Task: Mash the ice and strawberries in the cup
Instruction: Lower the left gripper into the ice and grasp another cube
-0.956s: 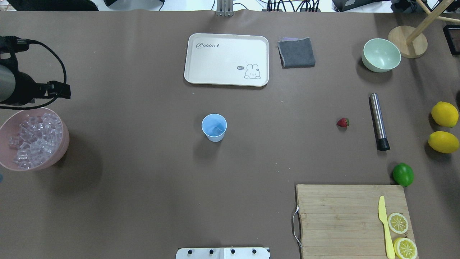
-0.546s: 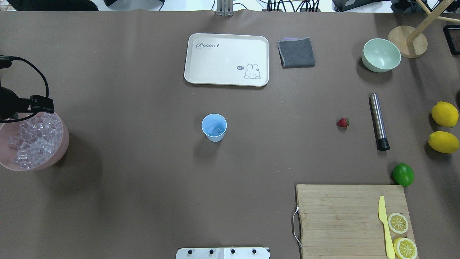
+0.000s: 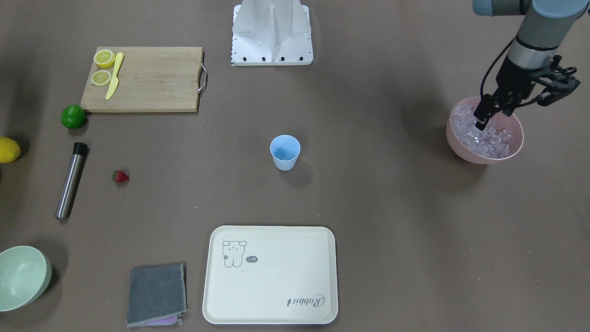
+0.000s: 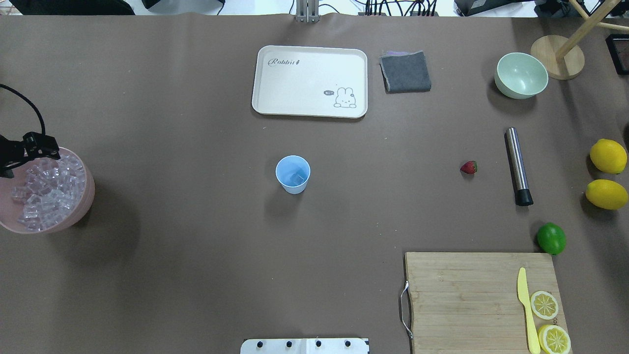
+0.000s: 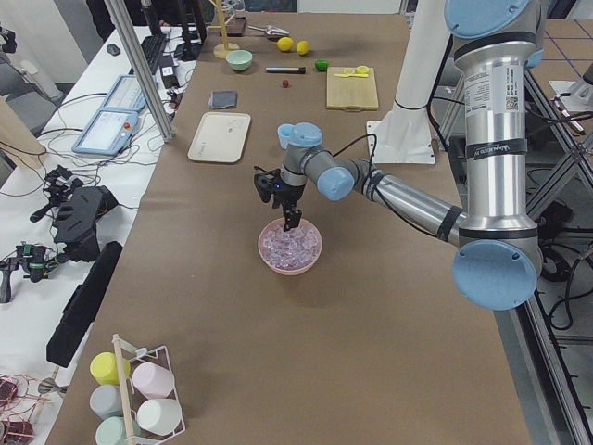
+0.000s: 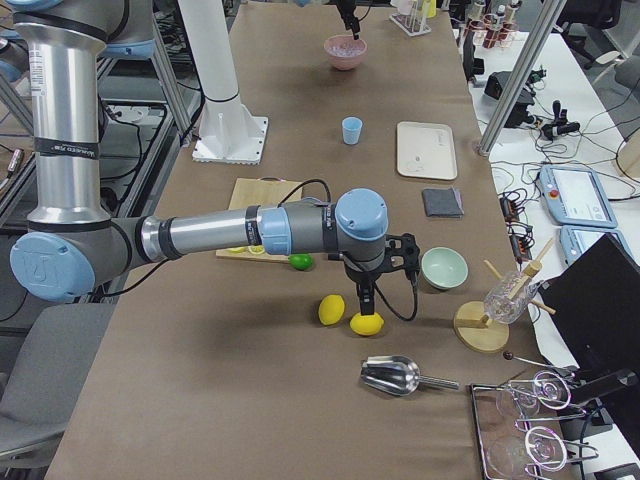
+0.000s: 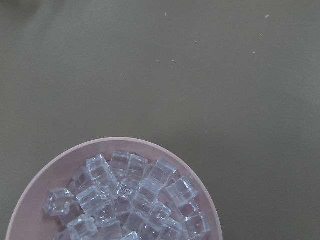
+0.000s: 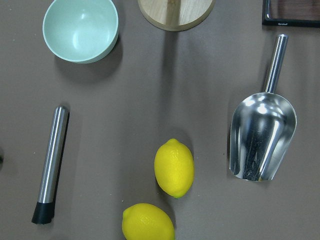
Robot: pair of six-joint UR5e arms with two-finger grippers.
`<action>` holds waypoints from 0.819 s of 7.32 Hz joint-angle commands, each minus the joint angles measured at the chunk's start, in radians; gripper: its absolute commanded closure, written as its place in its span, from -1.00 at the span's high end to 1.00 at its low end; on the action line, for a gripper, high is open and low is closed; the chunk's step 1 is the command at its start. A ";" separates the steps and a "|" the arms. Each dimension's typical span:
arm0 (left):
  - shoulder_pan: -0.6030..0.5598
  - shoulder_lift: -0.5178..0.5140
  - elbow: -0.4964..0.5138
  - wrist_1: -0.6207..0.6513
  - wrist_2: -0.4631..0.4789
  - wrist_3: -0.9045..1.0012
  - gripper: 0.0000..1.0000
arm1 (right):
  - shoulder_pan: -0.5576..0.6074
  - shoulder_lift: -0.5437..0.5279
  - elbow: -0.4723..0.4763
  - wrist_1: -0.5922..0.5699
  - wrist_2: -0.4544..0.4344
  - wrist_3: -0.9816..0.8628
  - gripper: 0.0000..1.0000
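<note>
**A:** The left gripper (image 3: 482, 121) hangs over the pink bowl (image 3: 465, 150), its fingertips above the ice (image 3: 493, 138) heaped inside.

**B:** Has it got a cube?

**A:** Hard to call. From across the table the tips of the dark fingers are clear of the pile, but I cannot tell whether the gripper is parted, closed or gripping anything.

**B:** Where's the cup?

**A:** The cup (image 3: 285, 152) stands upright mid-table, well apart from the bowl, between the robot's base and the cream tray. From overhead there's a pale glassy shape at its bottom.

**B:** And the strawberry?

**A:** The strawberry (image 3: 120, 176) lies on the bare table over on the robot's right, near the steel muddler (image 3: 70, 182) and well apart from the cup.

**B:** The other arm?

**A:** The right gripper (image 6: 362, 300) hangs high above two lemons (image 6: 332, 309) at the table's right end. Only the side camera catches it, so I cannot tell how its fingers are set.
</note>
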 commanded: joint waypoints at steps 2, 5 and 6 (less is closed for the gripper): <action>0.053 0.035 0.026 -0.093 0.007 -0.070 0.94 | -0.021 0.002 -0.005 0.001 -0.004 0.004 1.00; 0.152 0.040 0.026 -0.091 0.088 -0.154 0.94 | -0.044 0.003 -0.008 0.001 -0.004 0.005 1.00; 0.154 0.043 0.026 -0.091 0.089 -0.156 0.94 | -0.046 0.003 -0.006 0.001 -0.004 0.007 1.00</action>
